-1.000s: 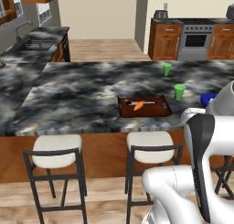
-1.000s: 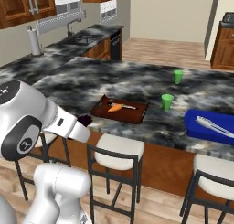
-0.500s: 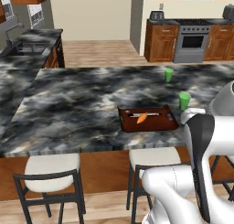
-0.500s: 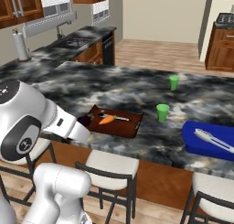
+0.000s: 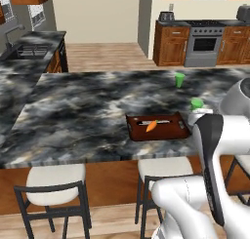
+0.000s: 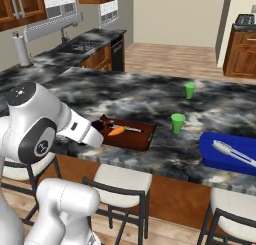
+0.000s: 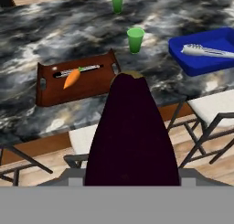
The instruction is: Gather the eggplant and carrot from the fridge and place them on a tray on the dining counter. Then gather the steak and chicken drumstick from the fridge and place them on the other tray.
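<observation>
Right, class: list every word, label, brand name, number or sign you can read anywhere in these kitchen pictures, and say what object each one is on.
None: no readable text anywhere.
The wooden tray, carrot, blue tray, green cups and eggplant are plain.
The stove controls are too small to show markings.

The dining counter [image 5: 88, 111] has a black-and-grey marbled top on a brown wood base. The tray [image 7: 45, 95], reddish-brown wood, sits flat near the counter's front edge, and the carrot [image 7: 71, 78] lies inside it, orange with a green tip, angled across the tray floor. The other tray [image 6: 220, 158], bright blue, also rests on the counter, well apart from the wooden one. The eggplant [image 7: 132, 136] is dark purple, upright, in front of the counter edge.
</observation>
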